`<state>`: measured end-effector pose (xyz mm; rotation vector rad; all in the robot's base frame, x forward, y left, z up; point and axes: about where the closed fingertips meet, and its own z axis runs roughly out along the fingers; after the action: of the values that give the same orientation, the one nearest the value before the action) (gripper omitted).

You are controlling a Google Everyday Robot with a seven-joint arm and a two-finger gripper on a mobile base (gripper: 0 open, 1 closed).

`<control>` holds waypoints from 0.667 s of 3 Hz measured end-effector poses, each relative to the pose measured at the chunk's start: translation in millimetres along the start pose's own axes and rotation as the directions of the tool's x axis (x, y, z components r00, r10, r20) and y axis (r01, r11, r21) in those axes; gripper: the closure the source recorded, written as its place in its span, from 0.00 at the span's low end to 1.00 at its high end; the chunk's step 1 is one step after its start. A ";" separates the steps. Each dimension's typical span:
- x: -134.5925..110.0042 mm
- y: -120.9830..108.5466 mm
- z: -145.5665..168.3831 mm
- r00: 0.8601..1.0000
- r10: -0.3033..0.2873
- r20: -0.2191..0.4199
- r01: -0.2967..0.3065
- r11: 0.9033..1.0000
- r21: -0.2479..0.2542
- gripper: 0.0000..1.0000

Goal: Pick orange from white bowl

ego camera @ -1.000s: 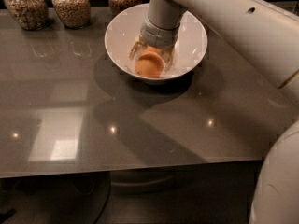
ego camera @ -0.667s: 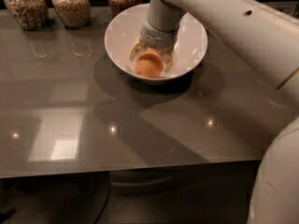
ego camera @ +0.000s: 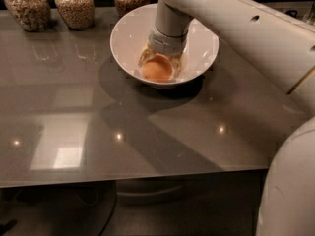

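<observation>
Gripper [ego camera: 161, 65] down inside white bowl [ego camera: 129, 38], fingers [ego camera: 144, 59] closing either side of orange [ego camera: 157, 71], orange at bowl's bottom

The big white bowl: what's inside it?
A round orange fruit sits in the glossy white round bowl, with the robot's gripper down inside, right over it. The bowl's floor beneath them is hidden.

arm [ego camera: 236, 18]: reaches in from right (wrist [ego camera: 170, 28] vertical) | gripper [ego camera: 158, 69]: pointing down, upper centre of view
</observation>
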<state>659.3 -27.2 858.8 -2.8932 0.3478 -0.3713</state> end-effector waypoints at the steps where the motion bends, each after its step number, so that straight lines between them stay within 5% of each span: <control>1: 0.0 2.1 1.6 1.000 0.003 0.000 -0.003 1.000 -0.008 0.53; 2: -1.6 5.2 0.6 1.000 0.019 0.004 -0.019 1.000 -0.022 0.76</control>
<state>656.9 -31.6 856.7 -2.9093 0.3805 -0.3600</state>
